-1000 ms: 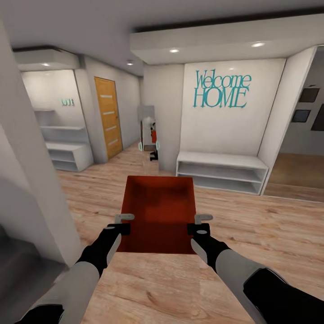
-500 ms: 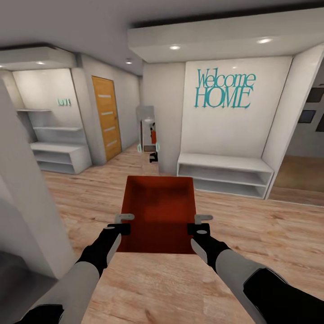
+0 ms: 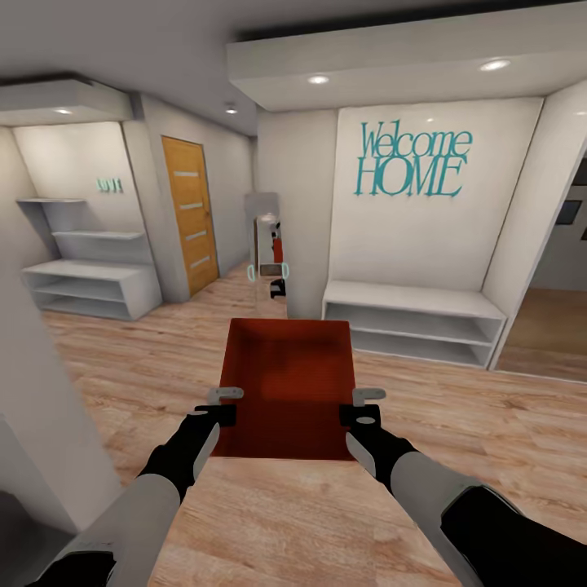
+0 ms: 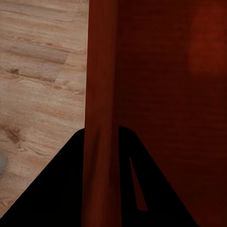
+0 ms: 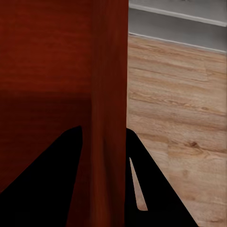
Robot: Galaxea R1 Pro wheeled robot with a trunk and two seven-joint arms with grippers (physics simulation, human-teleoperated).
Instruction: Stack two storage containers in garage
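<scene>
I am carrying one storage container (image 3: 287,383), an orange-red open box, out in front of me. My left pincer (image 3: 226,404) is closed tight on the box's left wall. My right pincer (image 3: 364,405) is closed tight on its right wall. In my left wrist view, the thin red wall (image 4: 100,118) runs straight between my two dark fingers (image 4: 61,189). It is the same in my right wrist view, where the wall (image 5: 109,109) sits pinched between my fingers (image 5: 47,175). The box hangs level between my two pincers, above the light wood floor (image 3: 456,424). Nothing is inside it.

I do not think I am in the garage yet. Past my pincers there is a white wall with blue-green "Welcome HOME" letters (image 3: 412,161) and a low white shelf (image 3: 412,319) under it. Further off, beyond my left pincer, there is an orange wooden door (image 3: 189,214) and more white shelves (image 3: 81,269). Straight ahead is a tall mirror (image 3: 267,253). The floor here is wood, not grey concrete.

So the job looks to be in its early part. One box is picked up and on its way. I still need to reach the garage and set a box down on the floor there. The other box must also come and be stacked. I cannot tell from here where that other box is.
</scene>
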